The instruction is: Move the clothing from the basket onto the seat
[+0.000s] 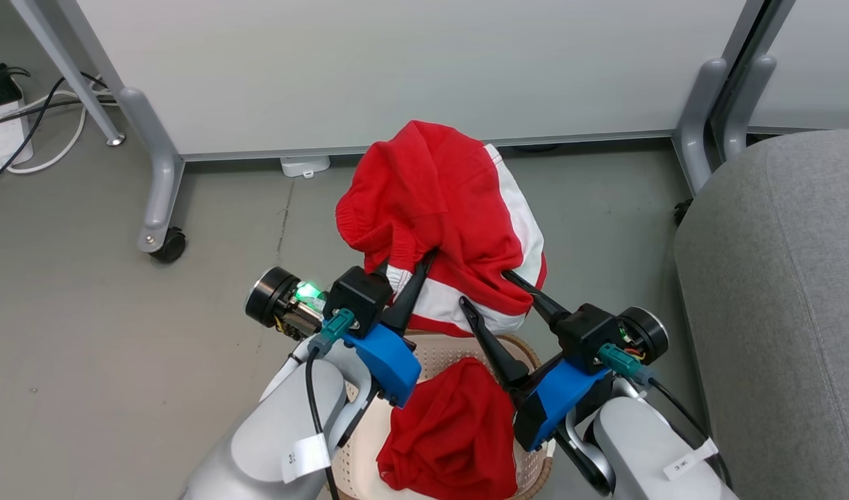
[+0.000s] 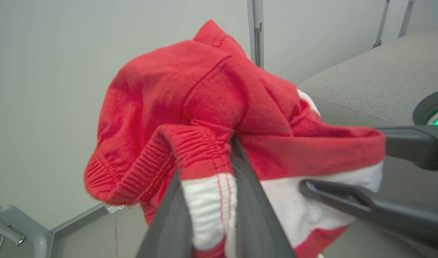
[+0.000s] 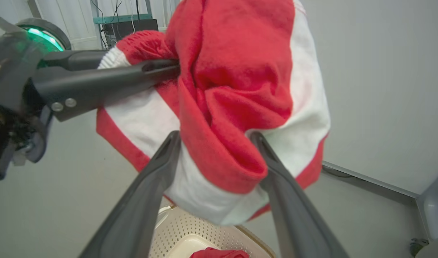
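Jaws of both grippers pinch one red garment (image 1: 438, 208) (second (image 1: 452, 430) lies in basket (image 1: 438, 351)).

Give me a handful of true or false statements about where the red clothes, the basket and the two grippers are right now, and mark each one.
1. Both grippers hold the same garment. True: the left gripper and the right gripper each pinch the lifted garment.
2. The basket is empty. False: a second garment lies in the basket.
3. The lifted garment rests on the seat. False: it hangs above the basket, apart from the seat.
4. The seat stands on the robot's right. True.
5. The lifted garment is all red. False: it has white panels.
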Controlling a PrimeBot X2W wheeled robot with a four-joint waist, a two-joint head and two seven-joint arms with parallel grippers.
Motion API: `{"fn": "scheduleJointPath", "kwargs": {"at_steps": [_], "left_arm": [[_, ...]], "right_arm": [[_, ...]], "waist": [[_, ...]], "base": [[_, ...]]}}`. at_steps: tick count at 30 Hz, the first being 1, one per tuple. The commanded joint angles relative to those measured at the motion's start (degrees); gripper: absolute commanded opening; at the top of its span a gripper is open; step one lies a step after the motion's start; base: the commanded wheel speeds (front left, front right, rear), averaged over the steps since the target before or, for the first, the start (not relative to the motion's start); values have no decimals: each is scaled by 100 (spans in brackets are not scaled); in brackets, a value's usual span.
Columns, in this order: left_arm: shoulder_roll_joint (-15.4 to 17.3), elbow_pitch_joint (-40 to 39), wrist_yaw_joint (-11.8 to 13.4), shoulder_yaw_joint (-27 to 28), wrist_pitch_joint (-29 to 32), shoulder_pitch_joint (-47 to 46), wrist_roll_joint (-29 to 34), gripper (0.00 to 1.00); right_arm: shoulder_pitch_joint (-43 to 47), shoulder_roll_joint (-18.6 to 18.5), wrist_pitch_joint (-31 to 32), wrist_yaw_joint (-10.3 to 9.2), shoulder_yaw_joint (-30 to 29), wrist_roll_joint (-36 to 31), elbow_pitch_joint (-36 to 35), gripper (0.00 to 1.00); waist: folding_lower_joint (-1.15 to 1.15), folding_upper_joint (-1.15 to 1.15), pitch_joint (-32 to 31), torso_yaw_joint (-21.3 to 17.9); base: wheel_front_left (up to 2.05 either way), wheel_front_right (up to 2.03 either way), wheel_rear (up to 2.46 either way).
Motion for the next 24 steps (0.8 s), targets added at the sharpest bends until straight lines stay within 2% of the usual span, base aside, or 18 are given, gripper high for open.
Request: {"fn": "scheduleJointPath", "kwargs": {"at_steps": [1,2,3,4,24], "left_arm": [[-12,-21,-35,1,-29,-91,30,0],[-20,-20,-42,-3,-29,-91,37,0],[-24,-16,-48,-5,-29,-90,41,0],[-27,-11,-41,-7,-29,-88,45,0],[-66,25,-94,80,-29,-47,100,0]], "right_arm": [[-120,-21,-4,3,21,66,82,100],[-136,-20,-5,3,52,118,129,45],[-156,-21,-5,3,87,165,170,14],[-175,-21,-4,3,121,204,203,0],[-241,-21,-4,3,204,389,212,0]], "waist": [[-1,0,5,13],[-1,0,4,16],[-1,0,2,17],[-1,0,-1,17],[-1,0,-37,1]], "base": [[0,0,0],[0,0,0],[0,0,0],[0,0,0],[0,0,0]]}}
